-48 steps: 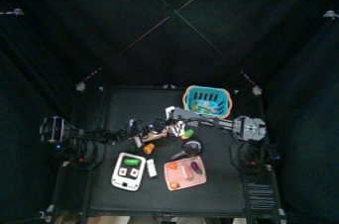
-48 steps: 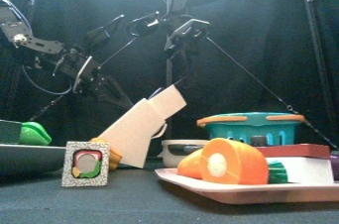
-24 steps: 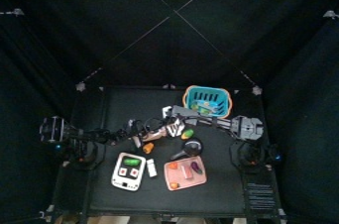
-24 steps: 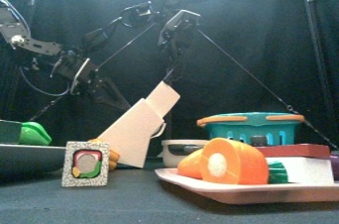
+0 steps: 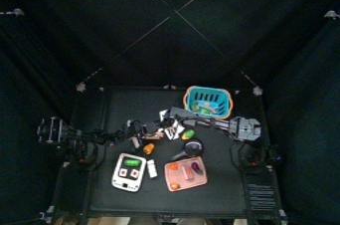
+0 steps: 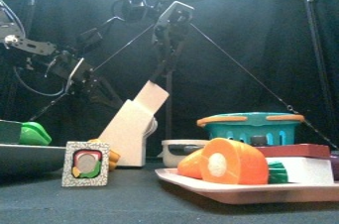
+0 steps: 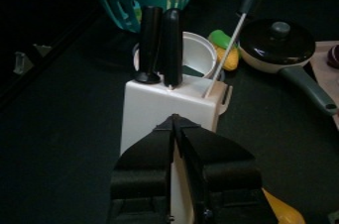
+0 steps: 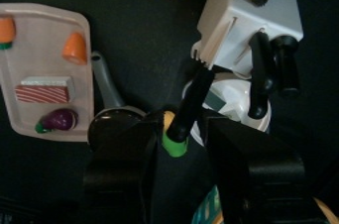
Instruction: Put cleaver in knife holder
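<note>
The knife holder is a whitish block that leans tilted on the table. Black knife handles stick out of its top. My left gripper is shut on the block's upper edge. The cleaver's black handle stands out of a slot in the holder. It lies between the spread jaws of my right gripper, and neither jaw touches it. In the front view the right gripper hangs above the block.
The teal basket stands behind the holder at the right. A pink tray of toy food lies at the front. A white-and-green board lies beside it. A white cup and a pan sit close to the holder.
My right gripper's jaws have spread wide and let go of the cleaver's handle, and the gripper has risen a little. The knife holder now stands more upright.
</note>
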